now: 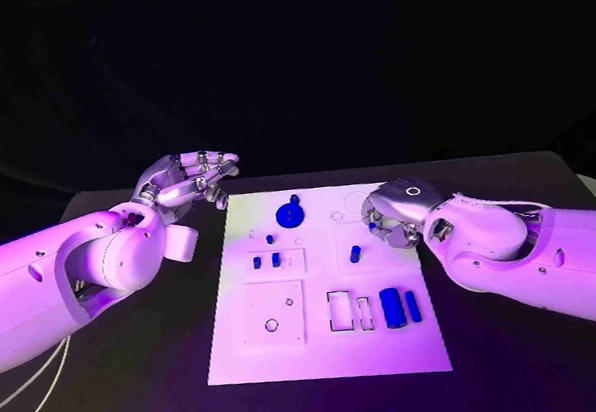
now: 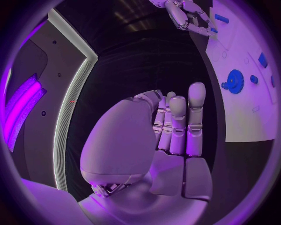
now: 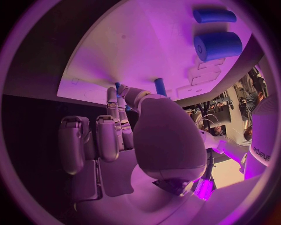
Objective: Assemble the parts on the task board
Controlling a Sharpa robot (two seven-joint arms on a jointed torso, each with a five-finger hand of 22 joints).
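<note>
The white task board (image 1: pixel 329 348) lies in the middle of the table. On it are a blue gear (image 1: pixel 289 214), small blue pegs (image 1: pixel 265 261), a lone blue peg (image 1: pixel 355 254), and a thick blue cylinder (image 1: pixel 392 308) beside a thinner one (image 1: pixel 413 305). My right hand (image 1: pixel 391 214) is low over the board's far right part, and its thumb and a finger pinch a small blue part (image 3: pixel 117 87). The lone peg (image 3: pixel 159 86) stands just beside them. My left hand (image 1: pixel 190 178) hovers off the board's far left corner, fingers loosely bent, holding nothing.
Empty rectangular recesses (image 1: pixel 351 308) and a square recess (image 1: pixel 274 312) mark the board's near half. Black table (image 1: pixel 144 384) surrounds the board on both sides. The gear (image 2: pixel 234 81) lies to the side of my left hand (image 2: pixel 175 126).
</note>
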